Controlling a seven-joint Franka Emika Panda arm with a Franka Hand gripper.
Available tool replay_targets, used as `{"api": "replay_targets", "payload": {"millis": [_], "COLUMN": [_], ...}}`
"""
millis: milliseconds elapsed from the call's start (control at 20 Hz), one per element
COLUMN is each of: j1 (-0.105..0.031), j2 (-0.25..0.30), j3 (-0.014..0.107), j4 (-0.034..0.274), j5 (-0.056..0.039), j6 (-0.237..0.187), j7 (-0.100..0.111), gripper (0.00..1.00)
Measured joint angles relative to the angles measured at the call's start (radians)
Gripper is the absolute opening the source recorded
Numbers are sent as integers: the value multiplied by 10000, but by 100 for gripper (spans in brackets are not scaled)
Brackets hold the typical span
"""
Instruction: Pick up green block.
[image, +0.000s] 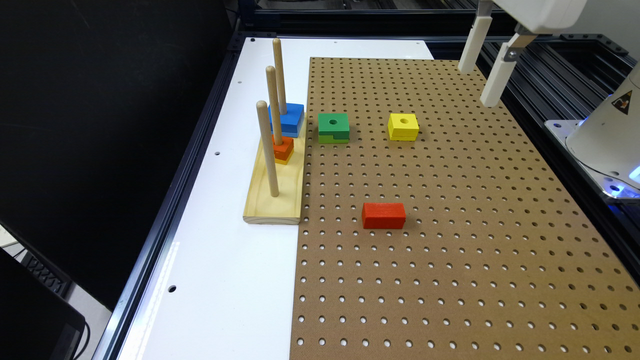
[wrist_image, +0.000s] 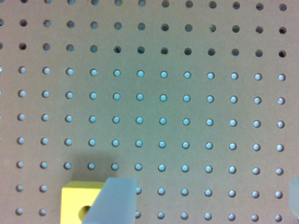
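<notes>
Up in the exterior view, your gripper (image: 484, 85) hangs high above the pegboard's (image: 450, 260) far edge, fingers spread apart and holding nothing. You see the green block (image: 333, 128) well apart from it — flat on the board near the edge beside the wooden peg stand (image: 276, 200), the yellow block (image: 403, 126) between them. At the wrist, the parted fingers (wrist_image: 114, 203) frame bare pegboard (wrist_image: 187, 93) — one overlaps the yellow block (wrist_image: 77, 203).
</notes>
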Motion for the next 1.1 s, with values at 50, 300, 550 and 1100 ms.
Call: {"api": "replay_targets", "payload": {"millis": [50,300,550,1100], "j1": [-2,-35,-202,-735], "j2": [-1,-1,-6,13], "j3": [0,0,0,-1], "j4": [0,-1,3,170], "j5": [0,0,-12,-49], "j6": [0,0,1,72], "j7": [0,0,-51,-381], "gripper": [100,100,100,100]}}
